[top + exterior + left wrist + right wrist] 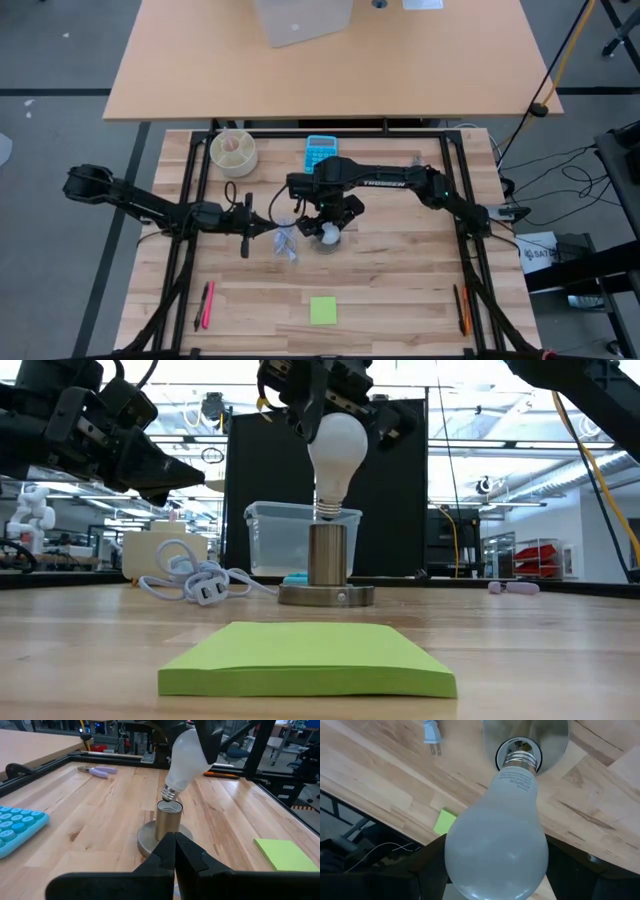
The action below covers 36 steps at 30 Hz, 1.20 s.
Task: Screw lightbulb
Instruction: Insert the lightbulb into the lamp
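High view: I see both arms meeting near the centre of the frame on the wooden table [400, 290]. The right gripper [330, 222] reaches in from the right side and grasps the lightbulb [329, 235], its jaws clenched around the globe.

Low view: I see the lightbulb [336, 448] at upper centre, globe up and screw base down, held between dark fingers [300, 405] that close on it from above. Its threaded base sits at the mouth of the metal socket [327, 555], which stands upright on a round flat base plate in mid frame. I cannot tell whether the threads have engaged. From the left wrist view, the bulb [187, 757] leans slightly off the socket [169, 820] axis, its base at the socket rim.

Right wrist view: I look down along the bulb [497, 840], which fills the centre of the frame, with its base entering the socket [520, 747] opening at top centre.

The left gripper [245, 233] sits at centre left of the high view, just beside the socket, jaws clenched on nothing, as the left wrist view confirms at bottom centre [175, 852].

Other items: a white cord with plug [195, 585] lies left of the socket; a green sticky-note pad [305, 660] occupies the lower foreground; a blue calculator [320, 152] lies at upper centre of the high view.
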{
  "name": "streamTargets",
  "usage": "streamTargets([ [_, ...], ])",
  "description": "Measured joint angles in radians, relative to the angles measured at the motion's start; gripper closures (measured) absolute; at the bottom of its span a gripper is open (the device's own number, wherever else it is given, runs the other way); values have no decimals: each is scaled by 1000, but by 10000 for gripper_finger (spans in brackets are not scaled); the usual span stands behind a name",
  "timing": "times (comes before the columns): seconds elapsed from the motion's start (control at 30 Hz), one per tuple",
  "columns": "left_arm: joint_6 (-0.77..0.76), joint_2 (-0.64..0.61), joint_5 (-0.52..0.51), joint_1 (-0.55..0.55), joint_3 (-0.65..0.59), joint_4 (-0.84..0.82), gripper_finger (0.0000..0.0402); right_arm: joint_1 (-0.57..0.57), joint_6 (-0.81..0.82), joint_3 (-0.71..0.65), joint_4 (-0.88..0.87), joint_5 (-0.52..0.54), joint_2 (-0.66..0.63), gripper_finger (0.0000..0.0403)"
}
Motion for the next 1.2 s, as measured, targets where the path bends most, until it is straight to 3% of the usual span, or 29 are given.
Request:
streamTargets([
  [0.67,5,0,0,0,0,0,401,-23,-32,1,14,-59,62,133],
  [1.2,8,0,0,0,0,-1,401,-29,-56,1,14,-79,62,95],
])
